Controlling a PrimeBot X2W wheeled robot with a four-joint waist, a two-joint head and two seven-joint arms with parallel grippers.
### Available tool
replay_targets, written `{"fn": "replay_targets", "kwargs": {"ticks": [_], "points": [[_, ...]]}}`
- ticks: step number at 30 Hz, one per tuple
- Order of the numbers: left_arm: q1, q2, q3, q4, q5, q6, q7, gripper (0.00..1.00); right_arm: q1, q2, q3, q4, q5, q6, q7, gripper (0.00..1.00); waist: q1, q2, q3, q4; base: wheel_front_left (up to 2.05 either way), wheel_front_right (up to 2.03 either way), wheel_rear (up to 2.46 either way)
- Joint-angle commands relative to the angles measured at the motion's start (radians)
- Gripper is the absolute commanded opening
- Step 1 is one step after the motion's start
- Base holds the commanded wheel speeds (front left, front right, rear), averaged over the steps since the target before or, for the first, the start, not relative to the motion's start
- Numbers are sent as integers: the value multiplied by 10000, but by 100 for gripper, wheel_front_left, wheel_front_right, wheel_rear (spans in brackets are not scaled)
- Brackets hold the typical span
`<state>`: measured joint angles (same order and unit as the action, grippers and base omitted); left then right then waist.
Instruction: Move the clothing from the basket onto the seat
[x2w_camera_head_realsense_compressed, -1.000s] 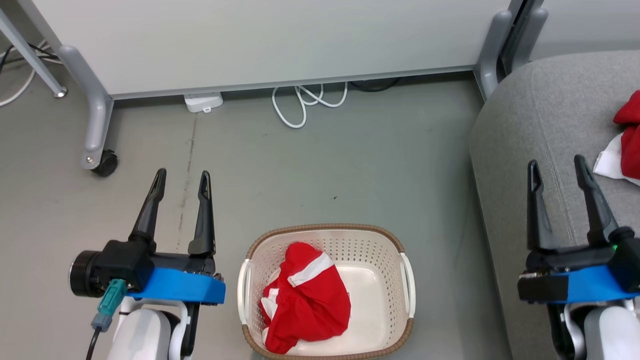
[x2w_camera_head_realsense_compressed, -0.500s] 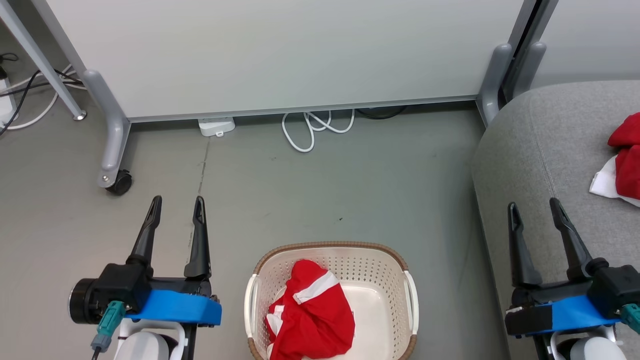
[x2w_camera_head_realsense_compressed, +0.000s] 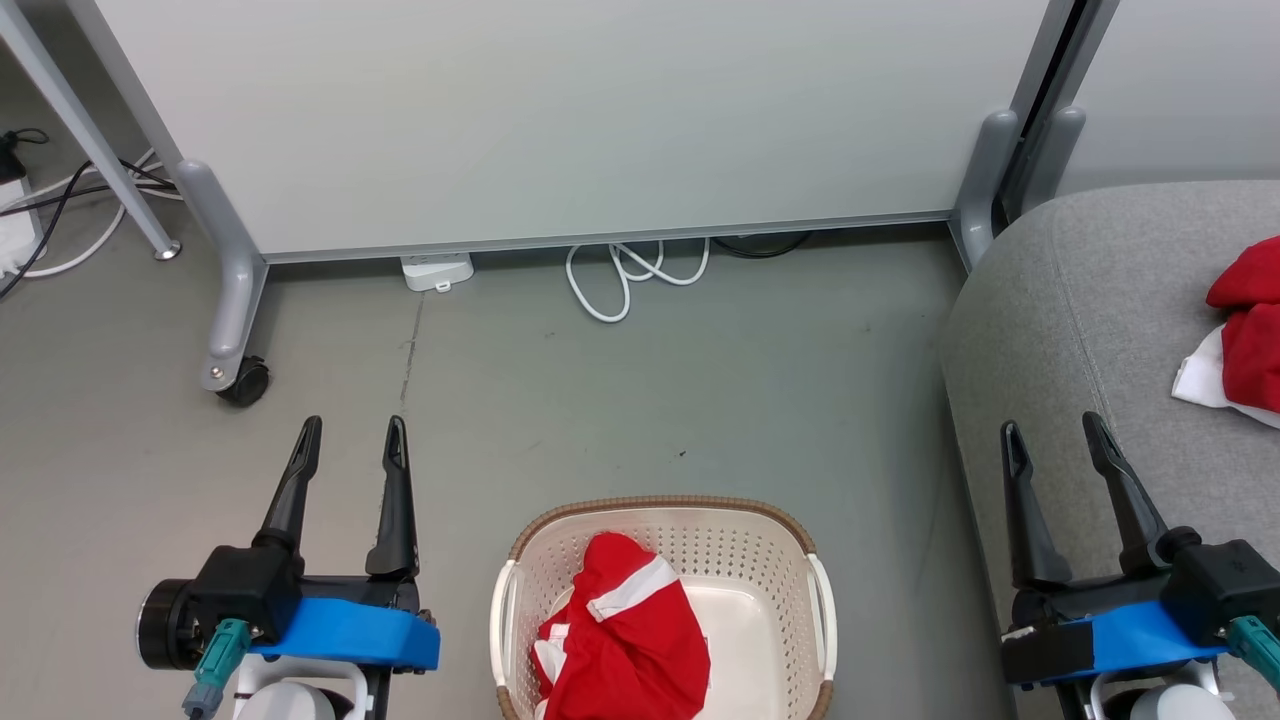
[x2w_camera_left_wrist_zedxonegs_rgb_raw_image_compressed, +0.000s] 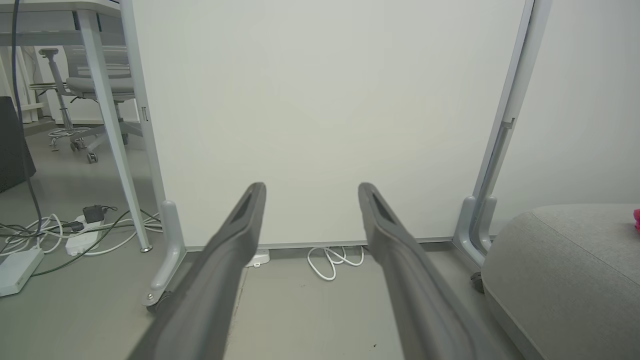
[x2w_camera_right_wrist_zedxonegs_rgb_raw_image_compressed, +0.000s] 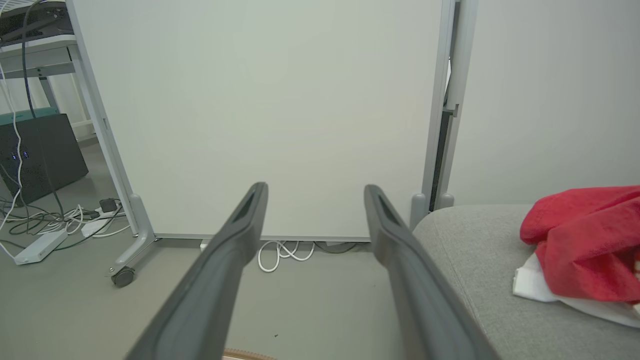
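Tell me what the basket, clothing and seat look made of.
Basket: probably moulded plastic, matte cream, going by its punched holes; brown rim looks woven. Clothing: soft red fabric with white trim, crumpled into folds. Seat: grey textile upholstery, fine weave and a stitched seam.

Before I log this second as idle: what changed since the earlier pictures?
The head camera moved, so the whole view slid down. The left gripper and right gripper sank slightly further than the floor, seemingly drawn back. Nothing gripped or released. Both stay open; clothing stays in the basket, more on the seat.
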<state>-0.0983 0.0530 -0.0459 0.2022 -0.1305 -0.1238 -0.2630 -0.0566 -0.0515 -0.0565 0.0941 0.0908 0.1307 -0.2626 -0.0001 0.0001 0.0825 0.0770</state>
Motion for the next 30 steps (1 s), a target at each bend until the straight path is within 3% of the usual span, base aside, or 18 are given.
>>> {"fn": "replay_targets", "kwargs": {"ticks": [1,15,30], "points": [[61,-10,46,13,67,-48,-26,100,124,17,24,22,38,1,-34,100,1,-1,7,-6,0,0,0],[-498,-18,-320,288,22,-89,-26,100,-140,18,149,19,105,3,-34,100,1,-1,277,-102,0,0,0],[-3627,1378,-3927,2291,-372,-67,-27,100,-1308,12,261,-415,-124,1,-34,100,1,-1,2032,-799,0,0,0]]}}
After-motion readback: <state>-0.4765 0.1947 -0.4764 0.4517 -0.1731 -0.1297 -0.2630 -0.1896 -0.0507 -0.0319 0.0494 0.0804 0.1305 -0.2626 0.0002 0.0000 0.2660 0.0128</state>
